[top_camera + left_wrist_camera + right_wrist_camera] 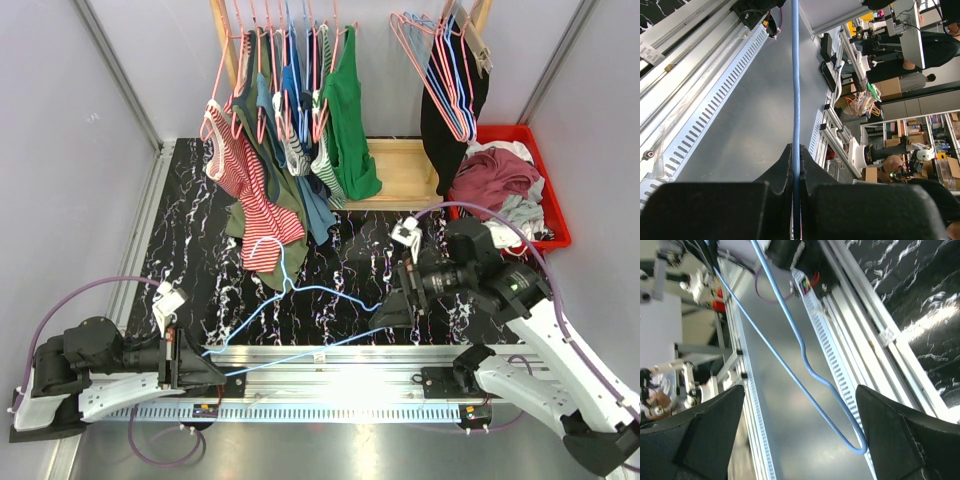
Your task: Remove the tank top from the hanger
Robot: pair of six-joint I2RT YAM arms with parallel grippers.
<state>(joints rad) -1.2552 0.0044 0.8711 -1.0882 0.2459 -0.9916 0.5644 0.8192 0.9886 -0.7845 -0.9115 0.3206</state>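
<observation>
Your left gripper [796, 150] was clamped tight on the blue hanger [322, 292], pinching its wire over the near rail [330, 358]. Your right gripper [800, 400] stood wide apart, gripping nothing, just beside the hanger's far corner. The striped tank top [255, 190] draped from the rack [400, 170] onto the black table [190, 210], its lower end at the hanger's hook.

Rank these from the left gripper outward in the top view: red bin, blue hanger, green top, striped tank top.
1. blue hanger, clamped in the jaws of the left gripper.
2. striped tank top, hanging at the rack's left end.
3. green top, mid-rack.
4. red bin, far right.
</observation>
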